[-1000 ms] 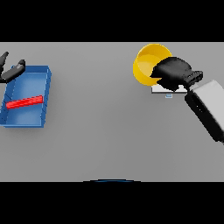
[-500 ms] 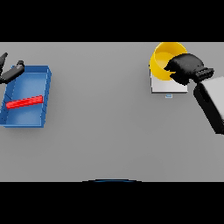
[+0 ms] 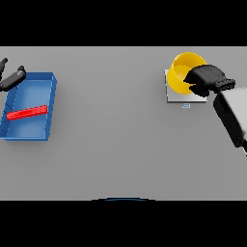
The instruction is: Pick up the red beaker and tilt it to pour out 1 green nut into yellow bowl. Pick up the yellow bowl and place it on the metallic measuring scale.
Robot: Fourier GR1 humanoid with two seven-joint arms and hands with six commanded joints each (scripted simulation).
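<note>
My right robot hand [image 3: 208, 79] is out at the far right of the tabletop [image 3: 116, 144], its dark fingers curled over the near right rim of the yellow bowl [image 3: 182, 72], so it has hold of the bowl. The bowl sits just to the left of this hand and partly under it, over the pale square scale [image 3: 174, 95]. I cannot tell whether the bowl is resting on the scale or held a little above it. The front edge and left side of the scale show below and beside the bowl, just under my fingers. I cannot make out whether anything lies inside the bowl.

My left robot hand [image 3: 11, 80] shows at the far left edge, well apart from the bowl, with its fingers fairly straight and holding nothing. Just below and to the right of this hand is a blue tray [image 3: 47, 103], and a long red piece [image 3: 27, 112] lies slanted inside it, apart from my fingers.
</note>
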